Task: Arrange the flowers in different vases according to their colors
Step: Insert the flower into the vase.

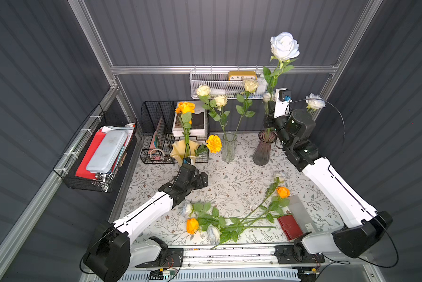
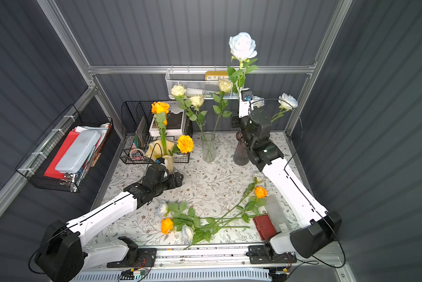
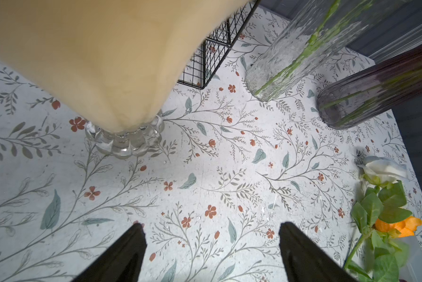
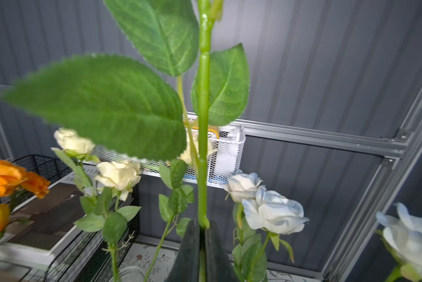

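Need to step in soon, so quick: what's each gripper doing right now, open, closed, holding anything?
Left gripper: open, holding nothing.
Right gripper: closed on the stem of the tall white rose.

Three vases, three cream roses, five loose flowers, two arms.

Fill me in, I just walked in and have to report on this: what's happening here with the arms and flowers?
The robot is sorting flowers into vases by color. Its right gripper is shut on the stem of a tall white rose, holding it upright over the purple vase, which has other white roses. The left gripper hangs open and empty by the yellow vase of orange blooms. The clear vase holds cream roses. Several loose flowers lie on the table.
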Tool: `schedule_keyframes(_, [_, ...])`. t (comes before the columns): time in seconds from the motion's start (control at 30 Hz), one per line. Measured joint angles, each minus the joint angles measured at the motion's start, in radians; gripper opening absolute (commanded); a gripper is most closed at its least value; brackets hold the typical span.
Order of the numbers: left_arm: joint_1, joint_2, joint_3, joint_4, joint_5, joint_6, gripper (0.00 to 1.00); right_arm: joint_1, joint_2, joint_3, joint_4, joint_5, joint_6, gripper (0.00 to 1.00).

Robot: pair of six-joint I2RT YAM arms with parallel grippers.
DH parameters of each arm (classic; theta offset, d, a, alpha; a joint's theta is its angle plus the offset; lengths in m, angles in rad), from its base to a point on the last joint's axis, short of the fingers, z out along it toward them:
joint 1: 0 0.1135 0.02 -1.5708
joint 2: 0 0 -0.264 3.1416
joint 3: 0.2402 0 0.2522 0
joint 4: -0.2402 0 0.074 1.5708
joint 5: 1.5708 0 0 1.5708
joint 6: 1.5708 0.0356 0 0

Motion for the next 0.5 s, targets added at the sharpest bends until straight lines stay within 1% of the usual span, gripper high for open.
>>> schedule_keyframes(0.13, [0.0, 0.014, 0.0, 0.0, -0.001, 0.0, 0.89, -0.062, 0.065, -0.025, 0.095, 0.002, -0.018, 0.0])
schedule_keyframes(0.27, [0.0, 0.021, 0.0, 0.0, -0.004, 0.0, 0.89, -0.103, 0.13, -0.056, 0.171, -0.008, -0.019, 0.0])
schedule_keyframes(0.5, [0.0, 0.034, 0.0, 0.0, -0.007, 0.0, 0.89, -0.137, 0.198, -0.168, 0.274, -0.028, 0.02, 0.0])
